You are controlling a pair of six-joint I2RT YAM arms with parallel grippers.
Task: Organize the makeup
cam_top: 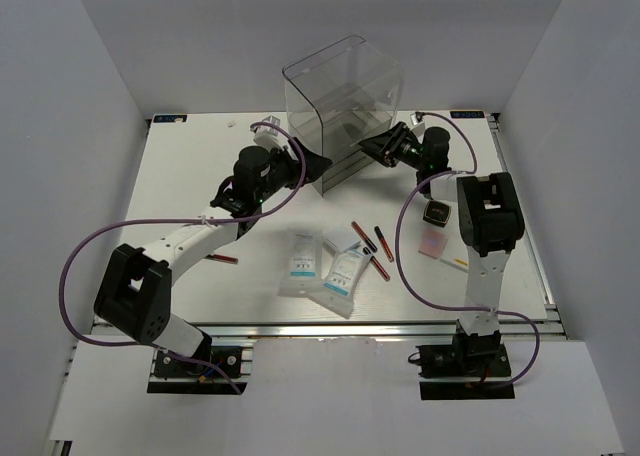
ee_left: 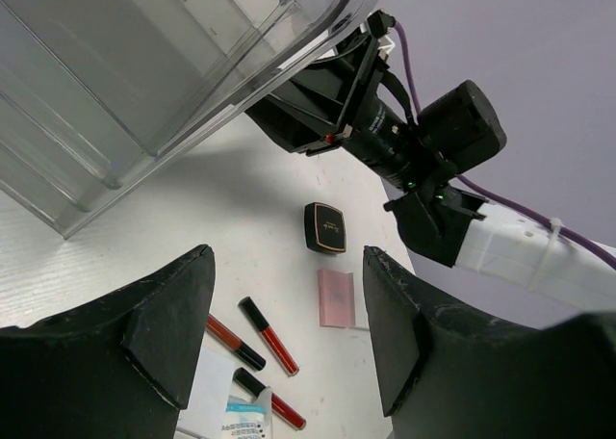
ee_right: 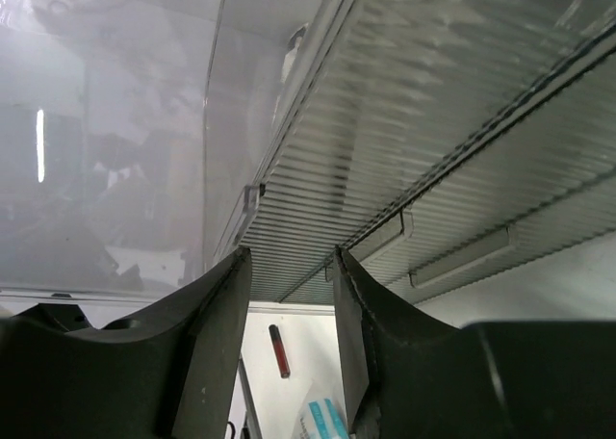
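The makeup lies on the white table. Two white packets with blue print [cam_top: 303, 261] [cam_top: 345, 271] sit front centre, with red/black sticks [cam_top: 362, 236] [cam_top: 384, 243] beside them and one more stick [cam_top: 222, 259] at the left. A black compact [cam_top: 437, 213] and a pink palette [cam_top: 433, 243] lie at the right. My left gripper [cam_top: 318, 164] is open and empty at the lower left corner of the clear drawer box [cam_top: 340, 111]. My right gripper [cam_top: 368, 146] is open against the box's lower right. The left wrist view shows the compact [ee_left: 325, 227], the palette [ee_left: 337, 297] and the sticks [ee_left: 268, 335].
The box stands tilted at the back centre, its ribbed drawer fronts [ee_right: 433, 150] filling the right wrist view. Purple cables loop beside both arms. The right arm's wrist [ee_left: 423, 141] shows in the left wrist view, under the box edge.
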